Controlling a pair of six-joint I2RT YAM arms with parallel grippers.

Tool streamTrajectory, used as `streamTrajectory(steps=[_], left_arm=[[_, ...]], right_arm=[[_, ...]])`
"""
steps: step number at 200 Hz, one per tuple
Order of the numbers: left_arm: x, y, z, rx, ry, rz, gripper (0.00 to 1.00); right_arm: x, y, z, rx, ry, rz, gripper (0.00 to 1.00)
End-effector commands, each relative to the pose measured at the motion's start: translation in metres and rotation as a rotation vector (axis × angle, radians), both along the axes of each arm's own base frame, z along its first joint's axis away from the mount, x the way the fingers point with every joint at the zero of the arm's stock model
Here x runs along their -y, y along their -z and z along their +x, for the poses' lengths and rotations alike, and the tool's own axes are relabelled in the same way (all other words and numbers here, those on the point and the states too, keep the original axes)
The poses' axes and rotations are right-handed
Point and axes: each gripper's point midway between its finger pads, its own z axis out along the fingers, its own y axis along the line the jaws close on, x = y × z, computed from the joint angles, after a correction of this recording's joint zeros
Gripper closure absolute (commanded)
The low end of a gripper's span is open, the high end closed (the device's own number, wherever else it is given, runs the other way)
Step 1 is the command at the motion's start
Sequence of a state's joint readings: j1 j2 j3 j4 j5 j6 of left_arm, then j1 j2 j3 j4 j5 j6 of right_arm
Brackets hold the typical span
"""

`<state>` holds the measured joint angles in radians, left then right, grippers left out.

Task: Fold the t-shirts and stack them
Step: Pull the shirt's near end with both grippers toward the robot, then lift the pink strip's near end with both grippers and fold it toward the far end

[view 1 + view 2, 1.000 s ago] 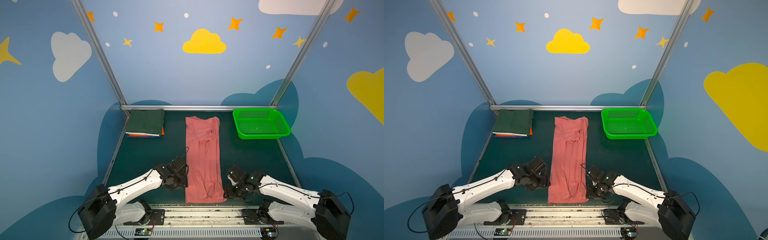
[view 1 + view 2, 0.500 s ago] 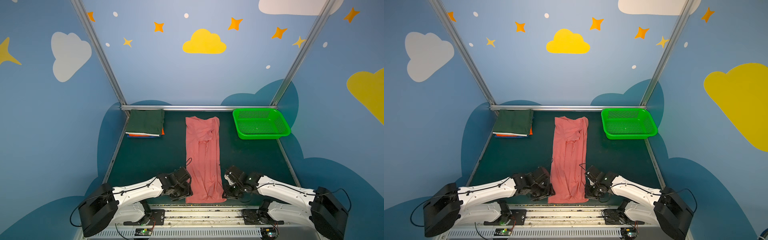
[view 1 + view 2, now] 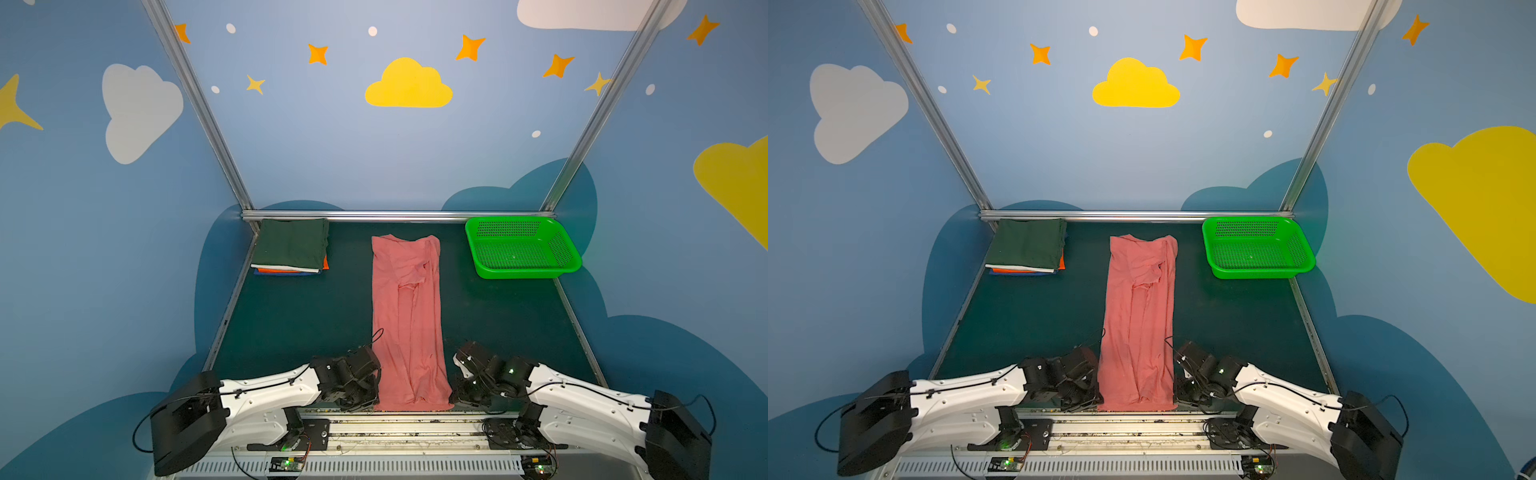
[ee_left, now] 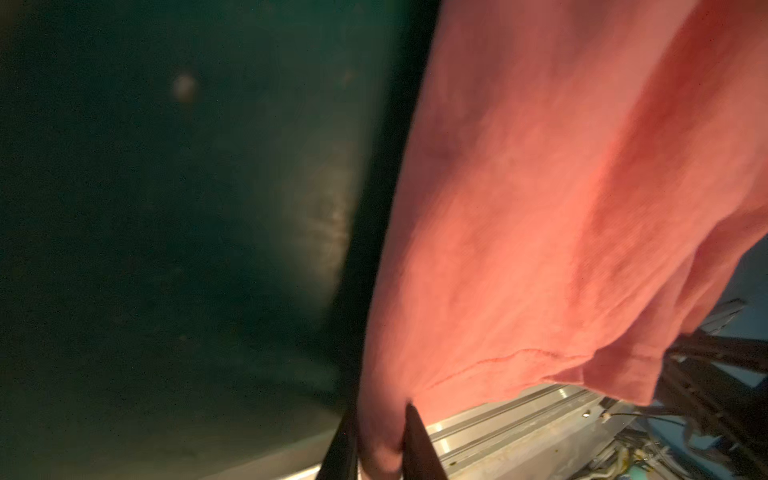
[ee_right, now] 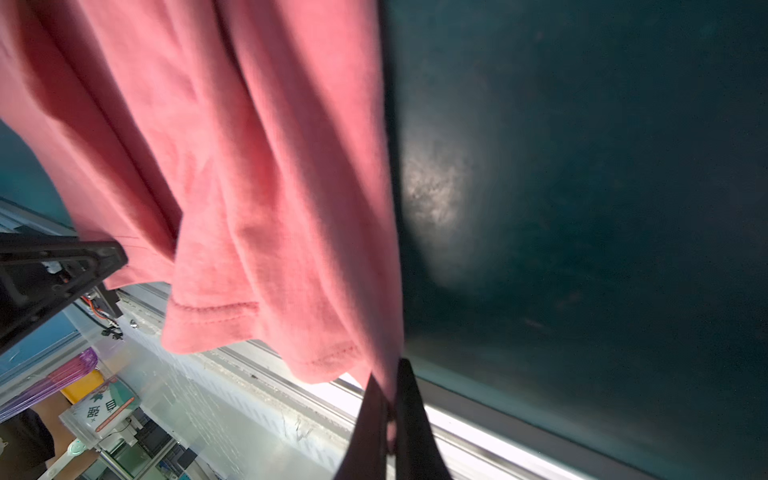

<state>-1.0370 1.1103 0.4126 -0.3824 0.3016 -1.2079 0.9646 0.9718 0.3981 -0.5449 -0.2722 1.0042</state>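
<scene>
A salmon-pink t-shirt [image 3: 409,316] [image 3: 1140,316] lies folded into a long narrow strip down the middle of the dark green table, in both top views. My left gripper [image 3: 372,400] [image 4: 380,432] is shut on its near left corner, with pink cloth bunched between the black fingers [image 4: 417,444]. My right gripper [image 3: 454,400] [image 5: 390,409] is shut on the near right corner, a thin fold pinched between its fingers [image 5: 409,415]. A stack of folded t-shirts [image 3: 291,247] [image 3: 1027,245], dark green on top with white, orange and blue edges below, sits at the back left.
A green perforated plastic basket [image 3: 521,249] [image 3: 1256,249] stands at the back right. A metal rail [image 3: 395,419] runs along the table's near edge just behind the grippers. Blue walls and metal posts close in the back and sides.
Both grippers moved toward the table's near edge and in to the pink shirt's bottom corners, then shut on the cloth. The shirt's near end has been lifted and drawn slightly toward the near edge.
</scene>
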Motion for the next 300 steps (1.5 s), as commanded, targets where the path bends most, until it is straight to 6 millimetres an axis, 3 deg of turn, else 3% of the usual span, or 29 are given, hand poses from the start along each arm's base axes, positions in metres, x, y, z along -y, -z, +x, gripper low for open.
streamTrajectory(steps=[1, 31, 76, 127, 161, 217, 258, 300], left_arm=[[-0.017, 0.001, -0.004, -0.006, -0.039, 0.052, 0.89], [-0.011, -0.019, 0.009, 0.057, -0.087, -0.001, 0.95], [-0.018, -0.061, 0.053, 0.223, -0.17, -0.016, 0.95], [-0.019, -0.103, 0.116, 0.282, -0.137, -0.063, 0.95], [-0.011, -0.107, 0.166, 0.257, -0.07, -0.045, 0.95], [-0.005, -0.113, 0.25, 0.277, -0.025, -0.034, 0.95], [-0.002, -0.104, 0.292, 0.258, -0.01, -0.036, 0.95], [-0.004, -0.094, 0.332, 0.258, -0.02, -0.05, 0.95]], right_arm=[[0.01, 0.001, -0.004, -0.012, 0.028, -0.037, 1.0], [0.01, -0.019, 0.006, 0.043, 0.02, -0.055, 1.0], [0.013, -0.06, 0.043, 0.177, 0.061, -0.057, 1.0], [0.003, -0.1, 0.105, 0.276, 0.077, 0.018, 1.0], [-0.002, -0.116, 0.154, 0.304, 0.082, 0.03, 1.0], [-0.018, -0.123, 0.233, 0.275, 0.029, 0.111, 1.0], [-0.025, -0.11, 0.282, 0.231, 0.013, 0.14, 1.0], [-0.03, -0.093, 0.319, 0.197, 0.016, 0.164, 1.0]])
